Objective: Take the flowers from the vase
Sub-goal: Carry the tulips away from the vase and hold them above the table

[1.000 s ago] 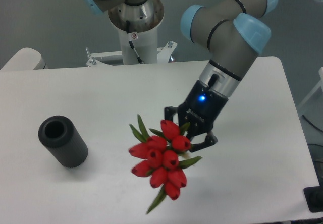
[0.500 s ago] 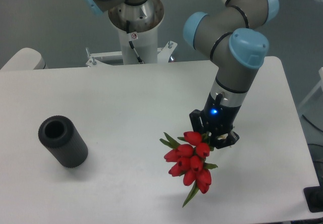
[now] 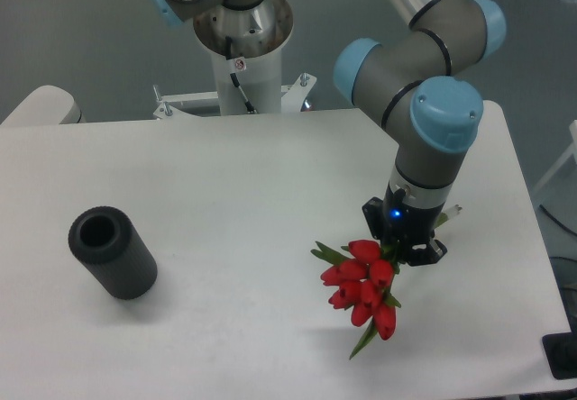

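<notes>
The pincer [image 3: 403,249] is seen closed on the stems of the flowers [image 3: 363,286], the red buds hanging out toward the camera, apparently lifted clear of the white tabletop [image 3: 225,202], where a shadow is cast beneath them. The bunch is held well to the right of the vase [image 3: 112,252], which is left empty, its round hole exposed. The lift is judged essentially done.
</notes>
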